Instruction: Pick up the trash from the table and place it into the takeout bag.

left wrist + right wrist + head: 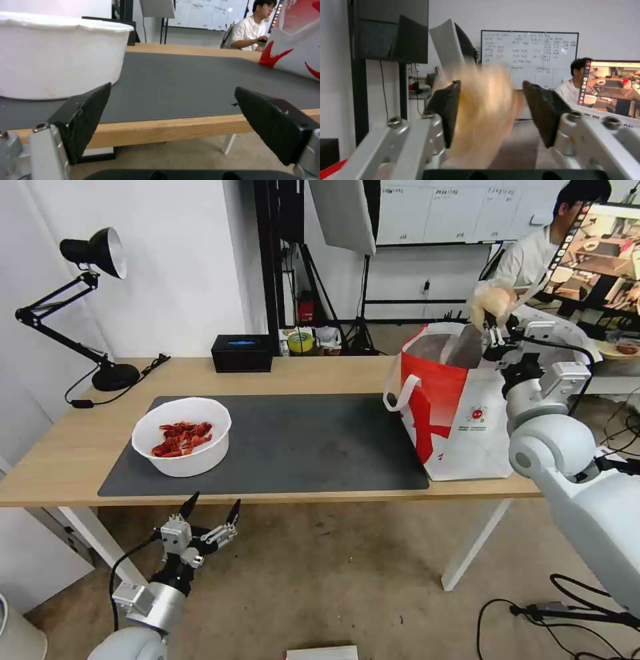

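Hovering at the upper right of the head view, the right gripper [492,323] has the beige lump [492,303] above the open bag [460,407], so this looks like the drop step; next it probably just needs to let go over the opening. Its wrist view shows the lump [483,112] blurred between part-open fingers [448,112], grip unclear. The left gripper [212,513] idles wide open and empty below the table [80,447] edge, lower left, near the bowl [181,435].
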